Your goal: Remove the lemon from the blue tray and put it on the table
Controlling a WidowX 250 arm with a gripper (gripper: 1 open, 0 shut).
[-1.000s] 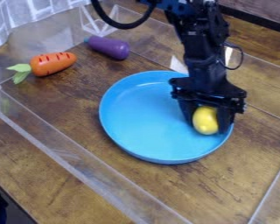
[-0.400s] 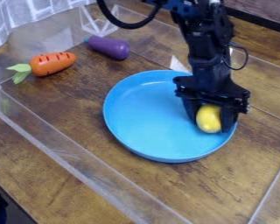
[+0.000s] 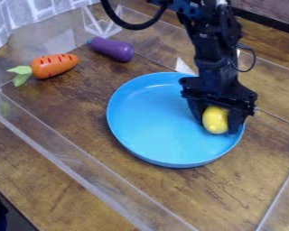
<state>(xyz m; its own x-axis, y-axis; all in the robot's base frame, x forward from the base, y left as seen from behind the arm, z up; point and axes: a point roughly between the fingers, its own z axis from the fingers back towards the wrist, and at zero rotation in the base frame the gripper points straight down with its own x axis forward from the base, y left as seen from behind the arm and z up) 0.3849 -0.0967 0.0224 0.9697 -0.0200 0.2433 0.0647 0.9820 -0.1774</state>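
- On the far left of the desk I see an orange toy carrot, and right of it, farther back, a purple toy eggplant. Both lie well apart from the work, so I need not worry about them.
- The blue tray fills the middle of the view. Its rim is shallow, so I judge a modest lift will clear it.
- The lemon lies inside the tray against its right rim, and my gripper is down over it, pointing steeply downward.
- The gripper's dark fingers stand on either side of the lemon, but I cannot tell from this view whether they are squeezing it or merely flanking it; I would treat the grip as unconfirmed.
- To do this step well, I would close squarely across the lemon's narrow width, since a smooth oval may squirt out.
- Then I would lift straight up before moving right, and set it down on bare desk beyond the rim.
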